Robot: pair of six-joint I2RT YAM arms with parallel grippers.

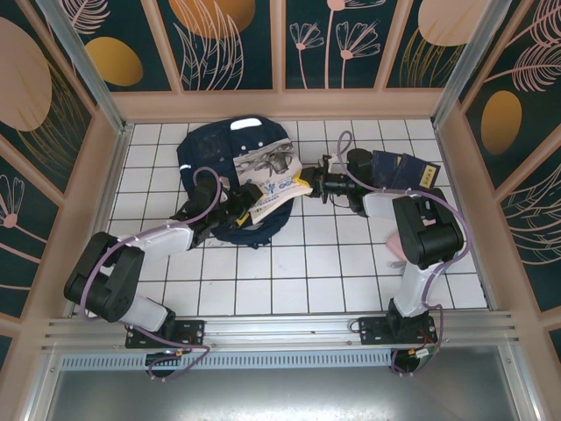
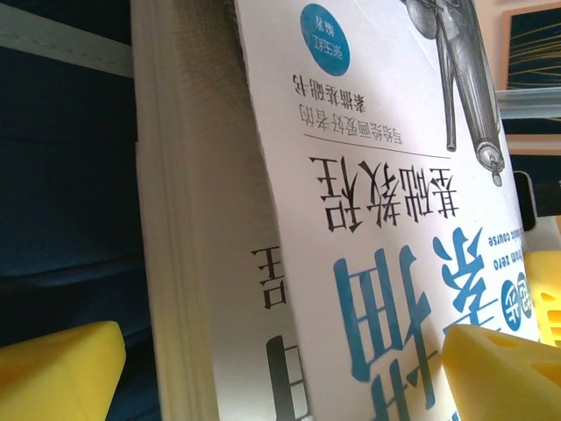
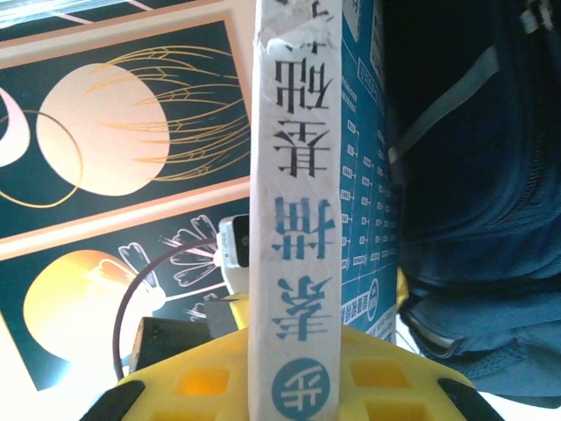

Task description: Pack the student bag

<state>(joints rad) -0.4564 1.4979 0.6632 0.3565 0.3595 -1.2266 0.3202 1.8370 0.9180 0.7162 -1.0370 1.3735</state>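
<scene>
- The student bag (image 1: 203, 149) lies at the far middle of the tabletop (image 1: 307, 272), with a book (image 1: 276, 186) across it.
- The right claw (image 1: 308, 184) pinches the book's spine; the left claw (image 1: 243, 201) is spread by its pages.
- I'd have the left claw hold the bag's mouth wide while the book slides in flat.

Close-up: white book (image 2: 377, 219) beside the student bag (image 2: 61, 175)
Page edges face the navy fabric; the left gripper's (image 2: 276, 377) yellow fingertips (image 2: 57, 373) stand wide apart.
</scene>
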